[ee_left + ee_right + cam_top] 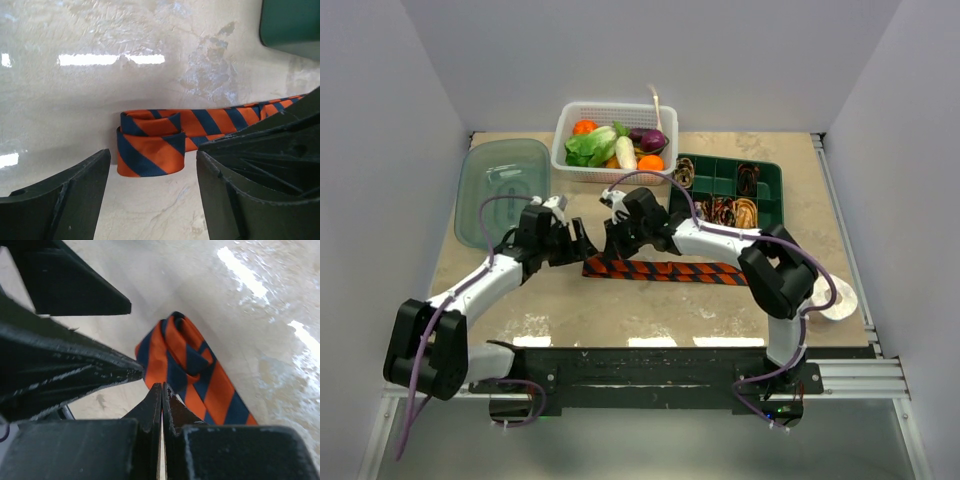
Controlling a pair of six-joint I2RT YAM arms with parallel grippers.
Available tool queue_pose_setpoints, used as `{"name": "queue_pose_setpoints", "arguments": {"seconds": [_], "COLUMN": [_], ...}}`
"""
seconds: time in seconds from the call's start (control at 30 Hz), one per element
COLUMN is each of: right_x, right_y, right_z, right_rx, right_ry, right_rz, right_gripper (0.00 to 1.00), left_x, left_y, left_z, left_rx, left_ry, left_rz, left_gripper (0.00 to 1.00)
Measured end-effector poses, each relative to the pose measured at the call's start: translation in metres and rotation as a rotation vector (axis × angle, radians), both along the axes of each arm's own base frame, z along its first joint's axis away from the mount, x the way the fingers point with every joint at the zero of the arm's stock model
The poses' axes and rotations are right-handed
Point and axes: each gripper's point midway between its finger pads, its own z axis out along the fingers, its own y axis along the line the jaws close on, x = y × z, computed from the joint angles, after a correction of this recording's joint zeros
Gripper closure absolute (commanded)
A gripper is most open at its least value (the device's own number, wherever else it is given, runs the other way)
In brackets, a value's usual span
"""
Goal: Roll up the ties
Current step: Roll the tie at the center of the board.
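The left gripper (152,165) is open, one finger either side of the folded end of the orange and dark-blue striped tie (150,155). The tie lies flat on the table (100,100), its length trailing off toward 3 o'clock. The right gripper (161,392) is closed on nothing, its tip just beside the fold. That first turn looks loose. An off-centre squeeze or a drag from the right tip could skew it or let it spring open.

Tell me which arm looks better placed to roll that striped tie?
Probably the left: the left gripper is open at the folded end of the striped tie, while the right gripper is shut and empty beside it.
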Motion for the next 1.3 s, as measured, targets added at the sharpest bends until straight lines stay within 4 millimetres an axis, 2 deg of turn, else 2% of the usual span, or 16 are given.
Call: {"name": "queue_pose_setpoints", "arguments": {"seconds": [0.2,0.4,0.53,0.73,1.0,1.3], "right_x": [-0.002,0.003,0.003,0.005,0.006,0.006], "right_y": [0.009,0.013,0.011,0.010,0.008,0.006], "right_z": [-0.001,-0.021,-0.035,-0.037,-0.039,-0.042], "right_rx": [0.009,-0.016,-0.038,-0.048,-0.055,-0.042], "right_ry": [0.004,0.025,0.043,0.035,0.028,0.012], "right_rz": [0.021,0.018,0.015,0.005,0.001,0.004], "right_gripper": [1.00,1.00,1.00,1.00,1.00,1.00], "left_x": [-0.003,-0.003,-0.005,-0.010,-0.007,0.000], "left_y": [0.011,0.007,0.006,0.007,0.004,-0.008], "left_z": [-0.006,-0.006,-0.016,-0.032,-0.047,-0.050], "left_rx": [-0.137,-0.190,-0.198,-0.193,-0.218,-0.300], "left_ry": [0.008,-0.019,-0.003,0.024,0.039,0.006], "left_rz": [0.007,-0.023,-0.032,-0.029,-0.029,-0.062], "left_gripper": [0.25,0.25,0.26,0.27,0.34,0.44]}}
